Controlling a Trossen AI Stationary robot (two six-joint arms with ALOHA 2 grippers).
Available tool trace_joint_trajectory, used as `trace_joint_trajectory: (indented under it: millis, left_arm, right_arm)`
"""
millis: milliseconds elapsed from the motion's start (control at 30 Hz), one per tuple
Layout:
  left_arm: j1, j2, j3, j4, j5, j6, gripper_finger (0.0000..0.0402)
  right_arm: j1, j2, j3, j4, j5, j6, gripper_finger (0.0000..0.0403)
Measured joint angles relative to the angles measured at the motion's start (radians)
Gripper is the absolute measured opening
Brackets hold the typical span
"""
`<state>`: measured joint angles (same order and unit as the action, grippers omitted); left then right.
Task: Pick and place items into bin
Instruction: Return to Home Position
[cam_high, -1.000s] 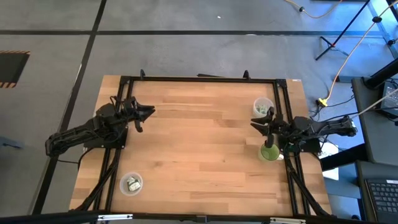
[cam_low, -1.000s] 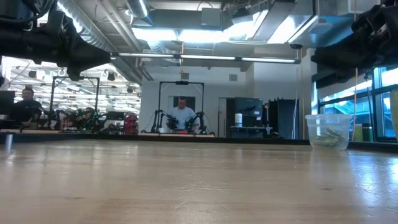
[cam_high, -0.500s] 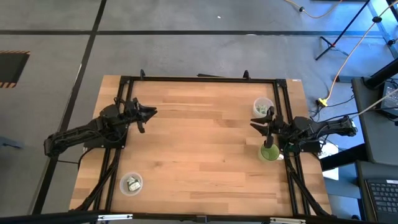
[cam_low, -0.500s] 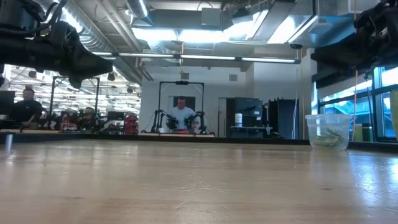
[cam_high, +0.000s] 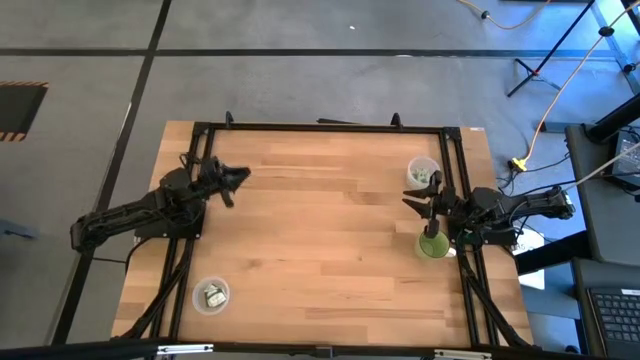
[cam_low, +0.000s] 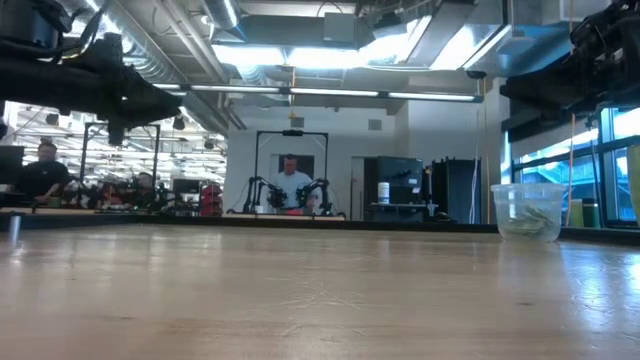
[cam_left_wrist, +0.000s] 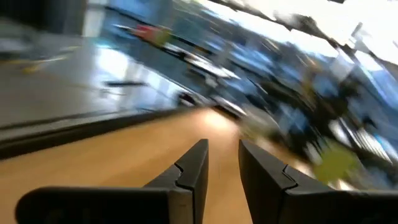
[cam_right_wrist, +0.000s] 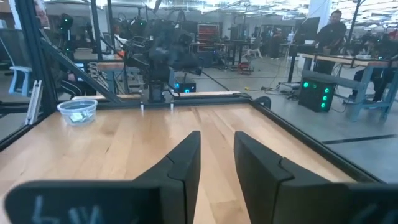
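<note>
The items are small pale packets, and they lie inside two clear cups. One cup (cam_high: 423, 173) stands at the table's far right and also shows in the low view (cam_low: 528, 210). The other cup (cam_high: 211, 295) stands near the front left and shows in the right wrist view (cam_right_wrist: 78, 112). A green round container (cam_high: 433, 245) sits under my right arm. My left gripper (cam_high: 238, 178) (cam_left_wrist: 222, 146) hovers level above the table's left side, open and empty. My right gripper (cam_high: 408, 202) (cam_right_wrist: 216, 138) hovers level at the right, between the far cup and the green container, also open and empty.
A black frame (cam_high: 320, 127) runs along the table's far and side edges. Bare wood (cam_high: 320, 230) lies between the two arms. Beyond the far edge is a workshop where people (cam_low: 293, 180) sit at other benches.
My left gripper has rolled a little about the line it points along, while staying at the same spot over the table's left side. The cups and the green container have not moved.
</note>
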<state>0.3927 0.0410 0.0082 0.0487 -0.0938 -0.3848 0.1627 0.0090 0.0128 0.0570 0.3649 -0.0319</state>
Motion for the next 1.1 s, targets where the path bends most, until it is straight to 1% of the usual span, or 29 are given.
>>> trace_joint_trajectory:
  millis: [67,100,133,200,1100]
  left_arm:
    - [0.001,0.0,0.0,0.0,-0.142,-0.098,0.0083]
    - [0.001,0.0,0.0,0.004,-0.19,-0.126,0.0083]
    - [0.001,0.0,0.0,0.009,-0.229,-0.143,0.0083]
    - [0.001,0.0,0.0,0.012,-0.269,-0.152,0.0083]
    - [0.001,0.0,0.0,0.013,-0.272,-0.137,0.0084]
  right_arm:
    - [0.0,0.0,0.0,0.0,0.0,-0.001,0.0101]
    - [0.0,0.0,0.0,0.0,0.0,0.001,0.0101]
    - [0.0,0.0,0.0,0.0,0.0,0.001,0.0101]
    - [0.0,0.0,0.0,0.0,0.0,-0.002,0.0101]
    - [0.0,0.0,0.001,0.0,0.0,-0.002,0.0101]
